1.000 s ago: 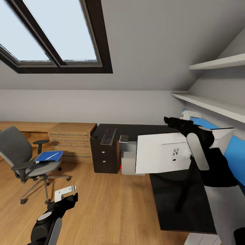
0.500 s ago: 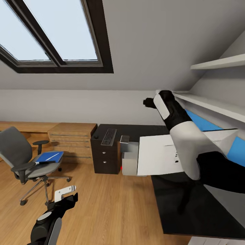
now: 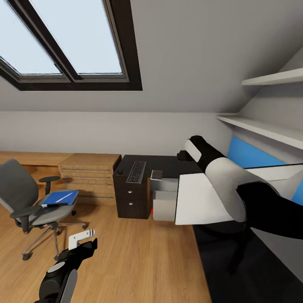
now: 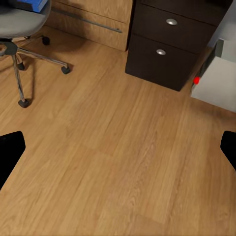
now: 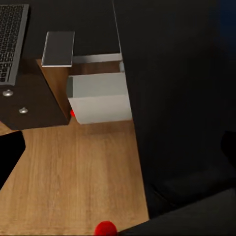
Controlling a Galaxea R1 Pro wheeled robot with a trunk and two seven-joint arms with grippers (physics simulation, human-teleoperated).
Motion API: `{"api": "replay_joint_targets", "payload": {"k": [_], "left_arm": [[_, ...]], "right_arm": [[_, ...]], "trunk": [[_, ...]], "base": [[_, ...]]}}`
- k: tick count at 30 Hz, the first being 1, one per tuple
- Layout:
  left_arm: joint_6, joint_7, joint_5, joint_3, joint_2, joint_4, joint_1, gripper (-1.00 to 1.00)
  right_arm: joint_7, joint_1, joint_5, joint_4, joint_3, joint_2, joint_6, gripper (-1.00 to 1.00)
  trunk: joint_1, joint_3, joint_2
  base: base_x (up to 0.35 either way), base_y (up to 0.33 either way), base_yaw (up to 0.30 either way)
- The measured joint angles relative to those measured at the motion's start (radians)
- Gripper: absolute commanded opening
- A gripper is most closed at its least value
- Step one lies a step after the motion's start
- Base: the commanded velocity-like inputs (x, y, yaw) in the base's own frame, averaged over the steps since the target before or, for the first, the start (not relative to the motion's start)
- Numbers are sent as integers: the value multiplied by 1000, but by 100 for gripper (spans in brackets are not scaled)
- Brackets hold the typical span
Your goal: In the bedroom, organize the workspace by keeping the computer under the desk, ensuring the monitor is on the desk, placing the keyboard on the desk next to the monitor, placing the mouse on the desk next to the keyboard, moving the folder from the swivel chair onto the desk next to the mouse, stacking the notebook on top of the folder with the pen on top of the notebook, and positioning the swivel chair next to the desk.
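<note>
Over on the left the swivel chair (image 3: pixel 29 202) stands apart from the desk (image 3: pixel 164 165), with the blue folder (image 3: pixel 59 198) and white pen (image 3: pixel 63 195) on its seat. The left gripper (image 3: pixel 82 240) hangs low over bare floor, fingers spread. The keyboard (image 3: pixel 136 171) lies on the desk's drawer end, the computer (image 3: pixel 165 198) beside the drawers. The monitor (image 3: pixel 202 200) shows its pale back; the right arm (image 3: pixel 223 172) crosses it, its gripper's state I cannot tell.

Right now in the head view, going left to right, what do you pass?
swivel chair → folder → wood chest → keyboard → computer → monitor
</note>
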Motion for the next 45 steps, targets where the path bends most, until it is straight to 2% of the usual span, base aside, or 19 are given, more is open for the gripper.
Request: {"api": "replay_joint_targets", "payload": {"k": [2, 7, 21, 27, 43, 45], "left_arm": [[0, 2, 0, -8, 0, 0, 0, 100], [0, 2, 0, -18, 0, 0, 0, 100], [0, -8, 1, -25, 0, 1, 0, 100], [0, -5, 0, -49, 0, 3, 0, 100], [0, -5, 0, -52, 2, 3, 0, 100], [2, -5, 1, -52, 2, 3, 0, 100]], "right_arm": [[-2, 0, 0, 5, 2, 3, 32, 100], [-3, 0, 2, 14, 3, 1, 49, 100], [-4, -2, 6, 68, 8, -4, 65, 100], [-4, -5, 7, 144, 7, -6, 69, 100], [0, -5, 8, 162, 6, -6, 69, 100], [4, -6, 14, 179, 22, -7, 68, 100]], "trunk": [[0, 0, 0], [0, 0, 0], [0, 0, 0], [0, 0, 0], [0, 0, 0], [0, 0, 0]], "base": [[4, 1, 0], [1, 0, 0], [86, 0, 0], [10, 0, 0], [-12, 0, 0], [-240, 0, 0]]}}
